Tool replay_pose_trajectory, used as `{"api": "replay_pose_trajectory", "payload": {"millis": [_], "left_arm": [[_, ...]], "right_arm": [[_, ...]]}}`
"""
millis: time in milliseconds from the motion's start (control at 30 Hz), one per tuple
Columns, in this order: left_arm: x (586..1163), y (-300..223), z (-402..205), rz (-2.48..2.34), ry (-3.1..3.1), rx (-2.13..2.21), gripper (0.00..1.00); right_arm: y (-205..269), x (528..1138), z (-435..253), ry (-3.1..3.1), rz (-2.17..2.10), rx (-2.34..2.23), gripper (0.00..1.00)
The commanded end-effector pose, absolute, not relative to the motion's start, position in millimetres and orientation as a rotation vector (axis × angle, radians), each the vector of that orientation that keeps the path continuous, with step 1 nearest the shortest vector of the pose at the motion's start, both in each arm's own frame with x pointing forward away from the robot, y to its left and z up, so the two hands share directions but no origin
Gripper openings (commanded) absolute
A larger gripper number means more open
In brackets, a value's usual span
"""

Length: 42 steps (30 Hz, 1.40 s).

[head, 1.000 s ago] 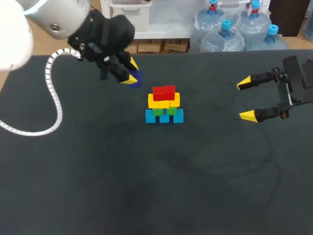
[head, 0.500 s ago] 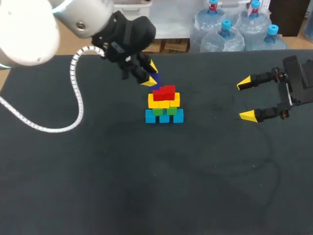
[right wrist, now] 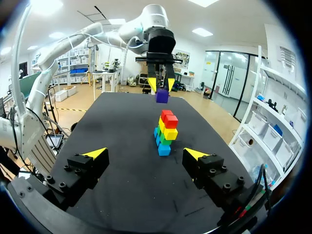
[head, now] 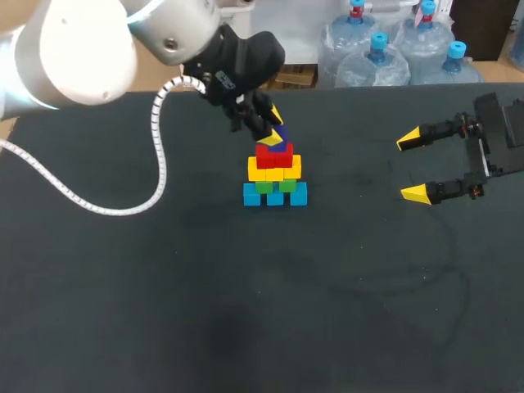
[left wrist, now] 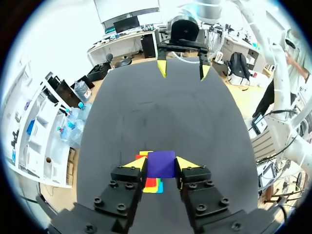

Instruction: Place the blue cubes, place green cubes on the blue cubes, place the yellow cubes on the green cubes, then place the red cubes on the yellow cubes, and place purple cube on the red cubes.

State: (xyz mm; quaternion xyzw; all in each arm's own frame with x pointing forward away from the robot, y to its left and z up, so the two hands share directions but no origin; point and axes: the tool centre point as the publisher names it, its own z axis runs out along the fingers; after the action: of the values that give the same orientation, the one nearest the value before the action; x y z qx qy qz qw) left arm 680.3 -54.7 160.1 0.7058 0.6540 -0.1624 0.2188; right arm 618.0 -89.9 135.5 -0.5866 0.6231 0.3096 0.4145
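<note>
All three views show the purple cube (right wrist: pixel 162 95), clamped in the jaws of the left gripper (head: pixel 273 131), hanging clear above the red cubes (right wrist: pixel 168 118) toward the table's (head: pixel 246 311) far edge. It has come over from the left. The jaws of the right gripper (head: pixel 411 166) gape empty.

My table (head: pixel 246 327) wears a dark matt sheet, faintly scuffed and dusty towards the near side. The purple cube (left wrist: pixel 161 164) looks smooth, flat in colour and without shine. The stack (head: pixel 274 173) reads the same, though I can't tell plastic from painted wood. My left gripper (left wrist: pixel 161 165) has matt black blocks with dark metal bolt heads and smooth yellow plastic fingertips (left wrist: pixel 137 163). My right gripper (right wrist: pixel 146 154) is alike. The left arm (head: pixel 82 49) has a glossy white and silver shell. Its cable (head: pixel 160 164) sits in ribbed white plastic wrap.
</note>
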Motion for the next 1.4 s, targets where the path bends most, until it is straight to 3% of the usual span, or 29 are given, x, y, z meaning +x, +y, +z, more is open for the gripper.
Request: {"api": "replay_pose_trajectory", "payload": {"millis": [33,1400], "left_arm": [[691,-61,152,-0.461,1.823,1.951,0.0],[710,-54,132,-0.461,1.887,1.911,0.0]], "right_arm": [[-90,618,136,1.567,0.777,-1.474,1.0],[-90,618,136,1.567,0.777,-1.474,1.0]]}}
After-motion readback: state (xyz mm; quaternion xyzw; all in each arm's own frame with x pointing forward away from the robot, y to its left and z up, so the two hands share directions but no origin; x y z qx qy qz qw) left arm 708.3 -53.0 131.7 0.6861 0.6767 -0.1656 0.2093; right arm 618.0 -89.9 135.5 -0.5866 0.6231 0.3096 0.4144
